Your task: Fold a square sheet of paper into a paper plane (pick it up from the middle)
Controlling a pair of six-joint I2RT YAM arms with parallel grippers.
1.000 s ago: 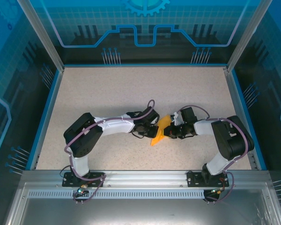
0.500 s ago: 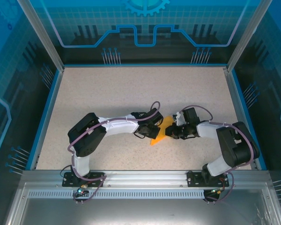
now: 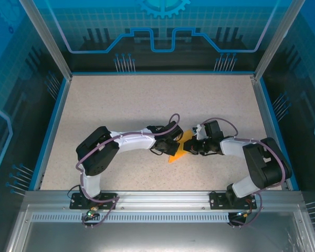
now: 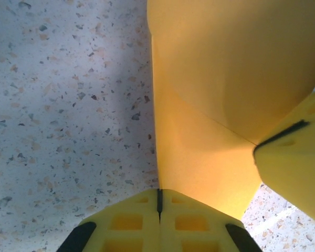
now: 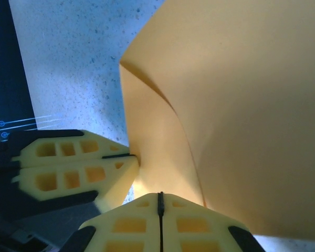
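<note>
Starting at the near edge: the left arm [image 3: 131, 142] and right arm [image 3: 236, 144] reach in from their bases and meet nose to nose low over the middle of the table [image 3: 121, 100].

The left gripper [image 4: 158, 191] has its jaws pressed flat together, with an edge of the square sheet of paper [image 4: 226, 79] running straight into the seam, so it's pinching the paper. Same deal for the right gripper [image 5: 159, 197], squeezed onto the sheet just beside the left one.

My guess is that 2 grips this close together are meant to pin a fold line between them while the rest hangs free.

The paper isn't flat. It's bent over with 1 soft crease and rises up and away past both grippers. Beyond that it's just speckled tabletop.

It's already narrow and pointed like a dart, so I wouldn't call it early folding.
</note>
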